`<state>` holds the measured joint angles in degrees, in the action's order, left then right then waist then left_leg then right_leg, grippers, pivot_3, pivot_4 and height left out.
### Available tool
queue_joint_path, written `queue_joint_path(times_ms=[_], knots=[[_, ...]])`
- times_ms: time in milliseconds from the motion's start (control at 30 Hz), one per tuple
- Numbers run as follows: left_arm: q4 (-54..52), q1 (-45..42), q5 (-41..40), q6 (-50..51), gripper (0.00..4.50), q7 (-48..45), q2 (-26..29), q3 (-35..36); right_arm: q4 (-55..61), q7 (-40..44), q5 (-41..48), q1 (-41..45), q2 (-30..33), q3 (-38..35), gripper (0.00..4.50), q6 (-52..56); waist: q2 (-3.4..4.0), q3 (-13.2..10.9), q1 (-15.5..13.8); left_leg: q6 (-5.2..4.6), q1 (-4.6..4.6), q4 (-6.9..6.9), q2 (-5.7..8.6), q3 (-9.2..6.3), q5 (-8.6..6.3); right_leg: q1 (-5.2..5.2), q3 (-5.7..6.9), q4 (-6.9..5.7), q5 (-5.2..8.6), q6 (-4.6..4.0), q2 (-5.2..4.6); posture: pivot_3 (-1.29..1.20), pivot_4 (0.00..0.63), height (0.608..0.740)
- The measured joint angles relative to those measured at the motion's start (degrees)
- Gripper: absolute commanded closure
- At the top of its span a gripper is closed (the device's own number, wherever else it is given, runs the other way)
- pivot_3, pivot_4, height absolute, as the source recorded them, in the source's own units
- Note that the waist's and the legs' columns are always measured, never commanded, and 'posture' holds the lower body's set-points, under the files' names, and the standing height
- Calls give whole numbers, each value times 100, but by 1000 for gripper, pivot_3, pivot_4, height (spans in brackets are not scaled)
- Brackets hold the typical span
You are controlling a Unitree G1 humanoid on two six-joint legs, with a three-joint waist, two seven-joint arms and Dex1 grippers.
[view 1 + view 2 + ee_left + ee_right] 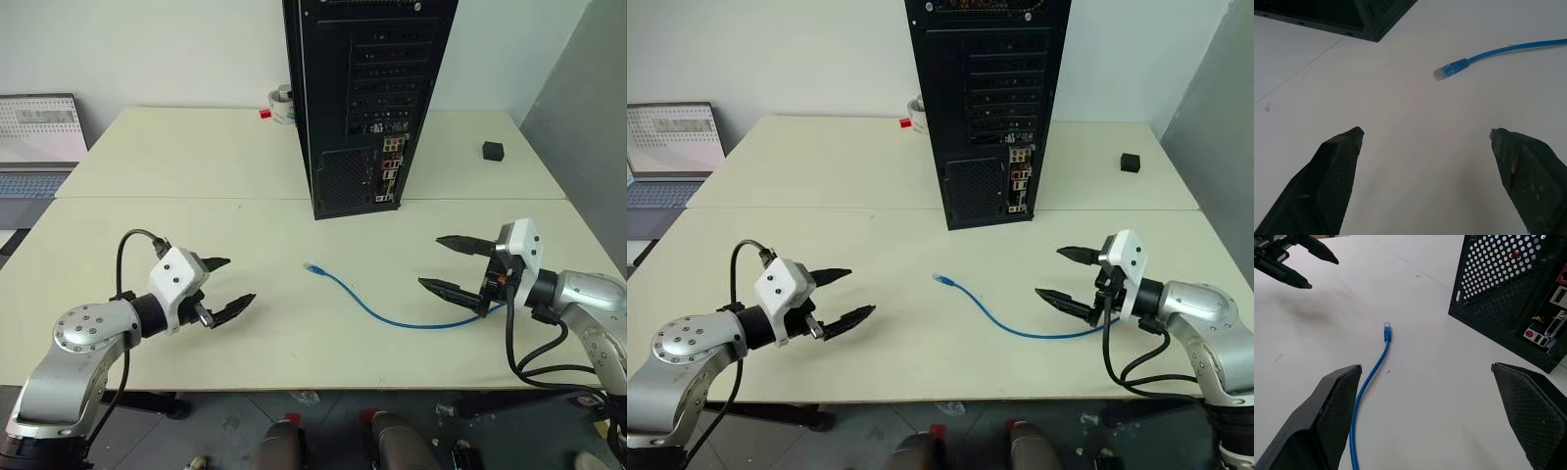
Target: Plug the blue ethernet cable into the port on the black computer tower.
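On table (245, 166), blue ethernet cable (377, 308) between left pincer (223, 286) and right pincer (451, 264), both wide, empty

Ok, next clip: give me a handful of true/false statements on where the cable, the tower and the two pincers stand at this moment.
1. The blue ethernet cable lies loose on the table, held by neither pincer. True.
2. The left pincer is shut on the cable's plug. False: its fingers stand wide apart over bare table, with the plug lying free ahead of them.
3. The black computer tower stands upright with its rear panel facing the robot. True.
4. The cable is already plugged into the tower. False: its near plug rests on the table, apart from the tower.
5. The right pincer is open. True.
6. A small black cube sits on top of the tower. False: it rests on the table, to the tower's right.
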<state>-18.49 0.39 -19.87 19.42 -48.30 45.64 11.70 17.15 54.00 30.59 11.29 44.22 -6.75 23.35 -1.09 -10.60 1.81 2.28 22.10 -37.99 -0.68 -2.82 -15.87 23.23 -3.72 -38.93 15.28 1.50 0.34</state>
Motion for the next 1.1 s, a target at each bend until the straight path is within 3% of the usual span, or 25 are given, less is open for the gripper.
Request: queue_joint_path(times_ms=[500, 833, 1100], knots=[[-9, 233, 489, -742, 90, -4, -84, -203, -13, -64, -135, 100, -46, 105, 0, 47, 0, 0, 6, 0, -2, 0, -1, 1, 0, 0, -3, 0, 0, 0, 1, 0, 150, 740], [107, -35, 705, -653, 90, 11, -101, -513, -790, -796, -1151, 891, -1523, 1726, 0, 117, -1, 0, 10, 0, -2, -1, -3, 0, 0, 3, -4, -2, -1, -1, 6, 0, 150, 740], [490, -81, 330, -621, 90, -374, -27, -444, -2536, -1182, -1929, 1773, -2788, 2230, 0, -582, 0, 0, 23, 0, -3, 1, -7, -1, 0, 8, -2, -5, -2, -4, 8, 0, 150, 740]])
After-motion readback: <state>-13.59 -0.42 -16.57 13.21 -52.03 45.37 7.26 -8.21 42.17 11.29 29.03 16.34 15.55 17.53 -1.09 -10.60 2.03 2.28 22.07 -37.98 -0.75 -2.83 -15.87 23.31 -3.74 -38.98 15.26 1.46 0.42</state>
